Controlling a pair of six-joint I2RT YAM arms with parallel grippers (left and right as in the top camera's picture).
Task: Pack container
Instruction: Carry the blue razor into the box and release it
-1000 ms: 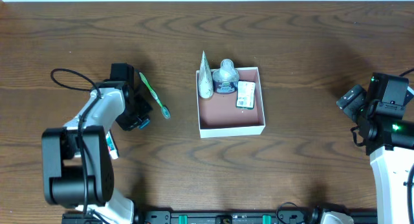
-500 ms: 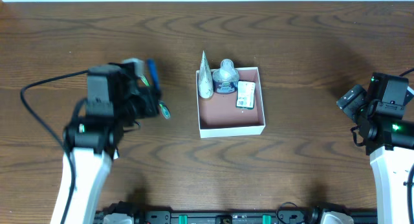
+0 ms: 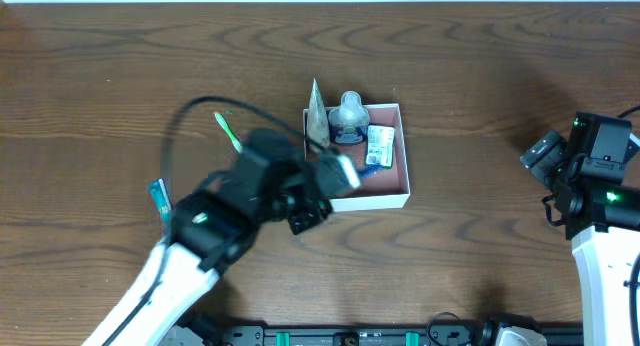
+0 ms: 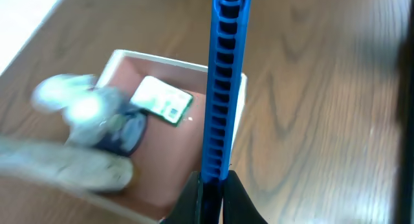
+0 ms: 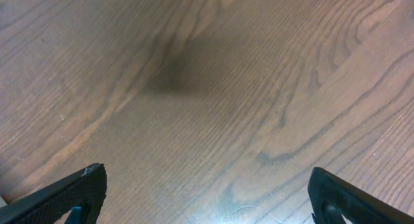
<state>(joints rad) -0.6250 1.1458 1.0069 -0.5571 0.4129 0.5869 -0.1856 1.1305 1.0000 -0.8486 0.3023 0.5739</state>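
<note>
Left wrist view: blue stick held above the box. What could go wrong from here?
1. The left hand grips the blue ribbed stick by one end, right over the container wall; released here, it may straddle the rim and tip out.
2. The tube, bottle and green packet crowd one side; the stick could land on them and not lie flat.

Table [image 3: 480, 76] was dark wood, heavy grain. Green toothbrush [image 3: 228, 131] lay slanted on it, a teal-and-white thing [image 3: 159, 196] off to its left. Pale cone-shaped tube [image 3: 317, 121], clear bottle [image 3: 349, 116] and green-white packet [image 3: 380, 146] sat side by side. Blue ribbed stick [image 4: 223, 88] ran up the left wrist view.
</note>
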